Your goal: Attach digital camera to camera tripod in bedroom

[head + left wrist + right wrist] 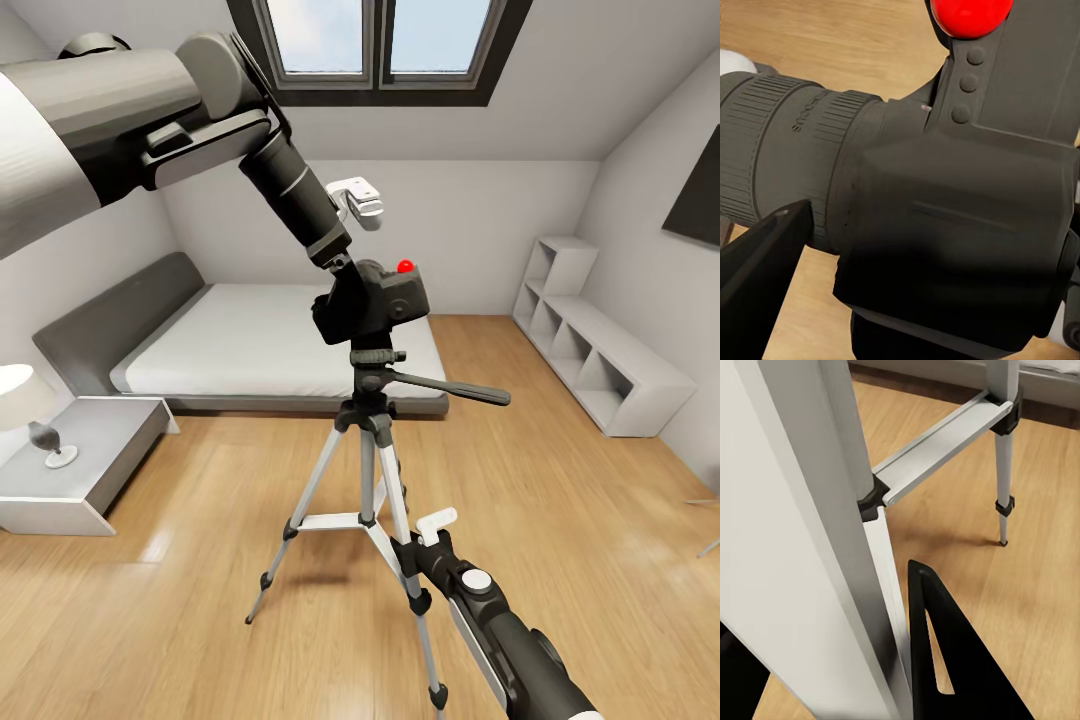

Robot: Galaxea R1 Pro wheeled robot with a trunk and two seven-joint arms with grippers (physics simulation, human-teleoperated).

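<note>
The digital camera (pixel 385 298), black with a red button, sits on the head of the camera tripod (pixel 368 385), which stands on the wood floor in the middle of the bedroom. My left gripper (pixel 338 285) comes down from the upper left and is shut on the camera's left side. In the left wrist view the camera (pixel 952 217) is very close, with one black finger (pixel 757 277) beside its lens. My right gripper (pixel 413 565) is low down, shut on a front tripod leg. The right wrist view has that silver leg (pixel 802 547) against one black finger (pixel 945 660).
A low grey bed (pixel 270 340) lies behind the tripod. A white nightstand (pixel 80 470) with a lamp stands at the left. A white cubby shelf (pixel 600 360) runs along the right wall. The tripod's pan handle (pixel 455 388) points right. A skylight (pixel 380 40) is overhead.
</note>
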